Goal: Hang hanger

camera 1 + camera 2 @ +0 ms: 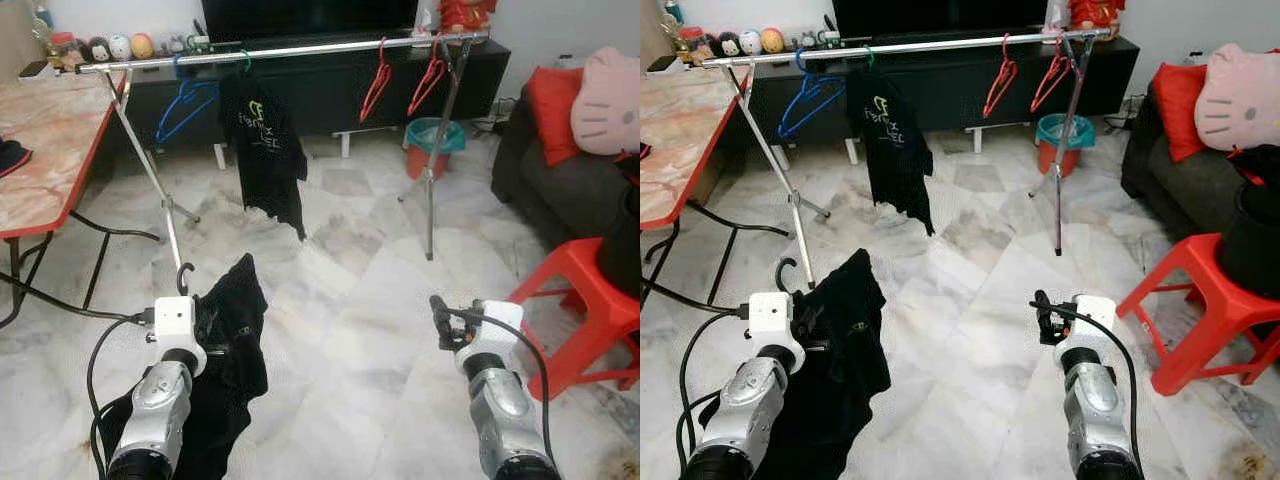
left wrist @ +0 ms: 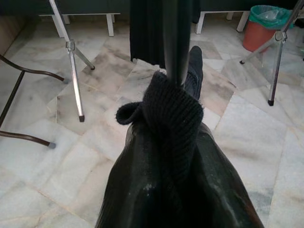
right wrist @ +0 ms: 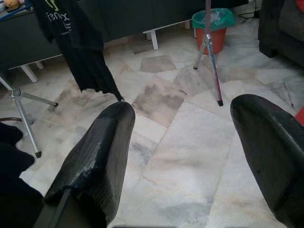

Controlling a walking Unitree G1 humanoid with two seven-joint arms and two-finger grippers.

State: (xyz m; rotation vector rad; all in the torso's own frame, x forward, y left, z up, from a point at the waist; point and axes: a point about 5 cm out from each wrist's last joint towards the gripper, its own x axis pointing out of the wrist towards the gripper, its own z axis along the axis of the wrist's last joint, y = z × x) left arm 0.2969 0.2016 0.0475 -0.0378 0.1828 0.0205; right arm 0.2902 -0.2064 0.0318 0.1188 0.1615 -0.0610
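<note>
My left gripper is shut on a black garment that sits on a hanger, low in front of me. The hanger's dark hook sticks up just above the gripper. The cloth droops down past my left arm. A silver clothes rail on crossed legs stands ahead. On it hang a blue hanger, a black T-shirt and two red hangers. My right gripper is open with nothing in it, held low at the right, well short of the rail.
A red-edged table stands at the left, its legs near the rail's left stand. A red stool and a dark sofa with a red cushion are at the right. A red bin sits behind the rail's right legs.
</note>
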